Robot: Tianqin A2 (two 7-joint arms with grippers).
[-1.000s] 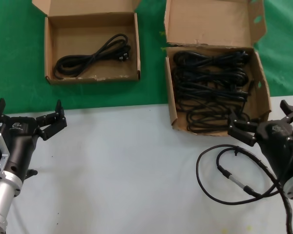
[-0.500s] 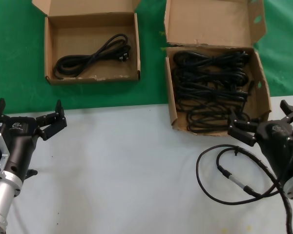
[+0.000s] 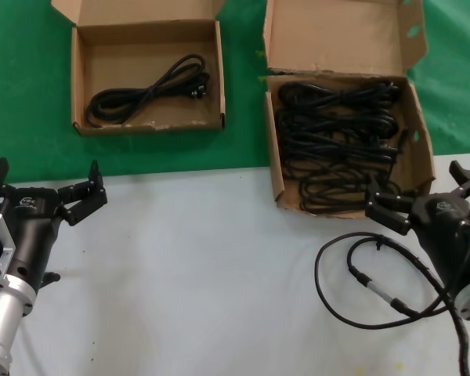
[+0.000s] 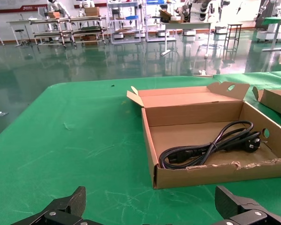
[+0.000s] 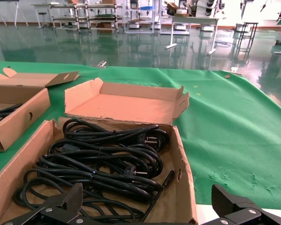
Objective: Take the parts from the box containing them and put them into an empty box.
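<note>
- Two grippers wait low over the pale table (image 3: pixel 204 274), one near each side edge, neither touching a box.
- The left gripper (image 3: pixel 47 192) hangs near the table's left edge, its black fingers (image 3: pixel 84 200) spread wide with nothing between them; its wrist view looks straight at the small box beyond.
- Toward the far left, on the green cloth (image 3: pixel 16 86) covering the table's back half, sits the smaller box (image 3: pixel 80 78), shallow and squarish, its short lid flap folded back and its near edge frayed. One power cord (image 3: pixel 145 92) lies inside in a long loose coil, plug toward the right wall.
- A strip of bare green cloth separates the two boxes.
- The larger box (image 3: pixel 272 168) stands right of centre, straddling the line where cloth meets pale surface, its big lid flap folded back behind and oval cutouts in the side tab.
- The parts (image 3: pixel 337 145), black rubber-coated cords with plugs, fill it in tangled overlapping bundles.
- A thin black cable (image 3: pixel 360 274) with a silver connector loops on the pale surface, just before the box's near right corner.
- The right gripper (image 3: pixel 419 196) sits at that corner, fingers splayed wide, empty.
</note>
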